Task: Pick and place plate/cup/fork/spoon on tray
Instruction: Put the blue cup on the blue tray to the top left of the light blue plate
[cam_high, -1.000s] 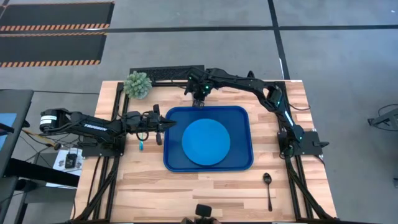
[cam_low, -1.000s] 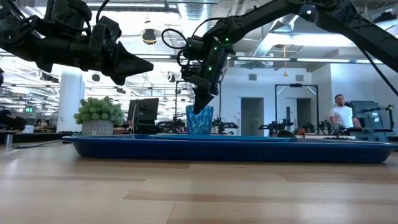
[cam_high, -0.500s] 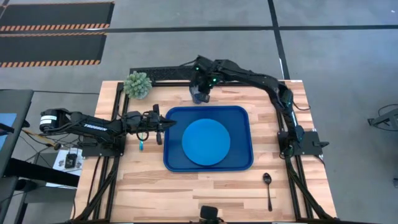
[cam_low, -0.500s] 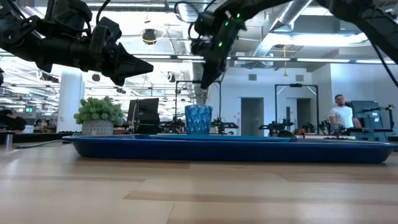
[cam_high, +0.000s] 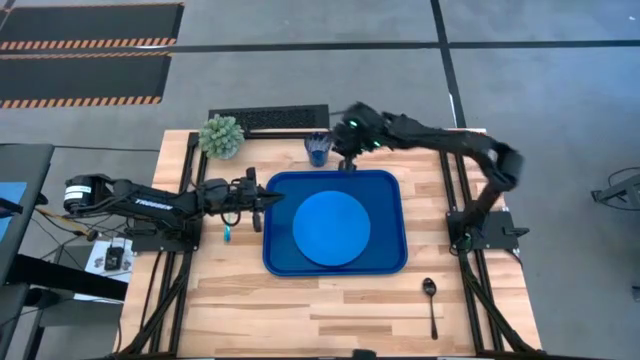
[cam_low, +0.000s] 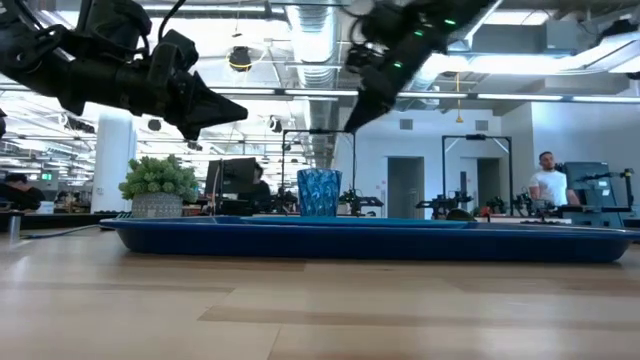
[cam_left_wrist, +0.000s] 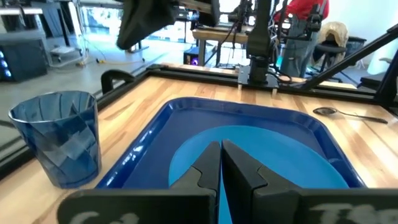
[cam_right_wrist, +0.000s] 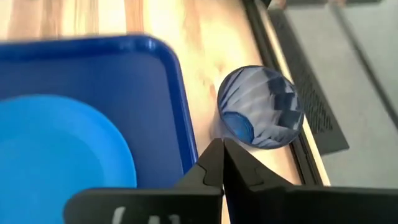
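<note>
The dark-blue tray (cam_high: 275, 182) lies mid-table with the light-blue plate (cam_high: 331, 228) flat in it. The dark-blue cup (cam_high: 318, 148) stands upright on the wood just beyond the tray's far rim; it also shows in the low view (cam_low: 320, 192) and the right wrist view (cam_right_wrist: 261, 107). My right gripper (cam_high: 349, 160) is shut and empty, in the air to the right of the cup. My left gripper (cam_high: 263, 200) is shut and empty, above the tray's left rim. The fork (cam_high: 228, 233) lies on the table under my left arm. The spoon (cam_high: 431, 300) lies at the near right.
A green potted plant (cam_high: 221, 135) stands at the far left corner, left of the cup. A black keyboard-like bar (cam_high: 268, 119) lies along the far edge. Bare wood lies in front of the tray. A person (cam_low: 548, 185) stands far back in the room.
My right gripper has risen from the cup's mouth, then gone toward the table's right edge, ending higher and beside the cup. The cup stays upright where it was.
</note>
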